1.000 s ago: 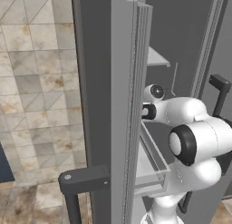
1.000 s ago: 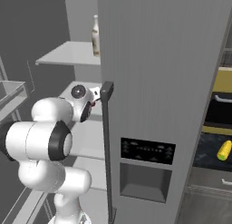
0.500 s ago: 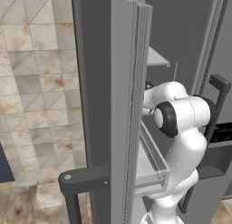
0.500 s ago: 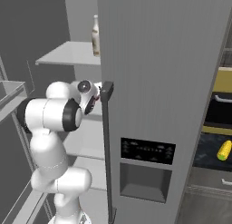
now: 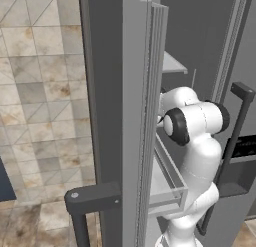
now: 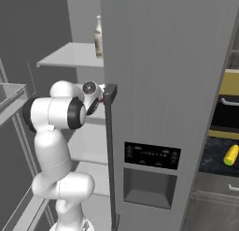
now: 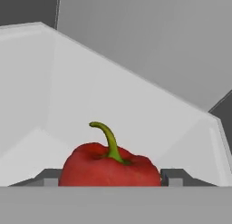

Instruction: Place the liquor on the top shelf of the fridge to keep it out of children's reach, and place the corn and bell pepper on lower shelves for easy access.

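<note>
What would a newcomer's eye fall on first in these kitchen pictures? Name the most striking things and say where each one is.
The red bell pepper with its curved green stem is held in front of a white fridge shelf, right between the gripper's finger tips in the hand view. In the right base view, the liquor stands on the top shelf above the white arm, and the corn lies on the dark counter at far right.

Smooth, slightly glossy red skin on the bell pepper (image 7: pixel 110 168), with a matt green stem. Matt brushed grey metal across the fridge (image 6: pixel 163 71); plain matt white on the shelf (image 7: pixel 136 109). Rough, mottled beige stone tiling on the wall (image 5: pixel 40 96).
</note>
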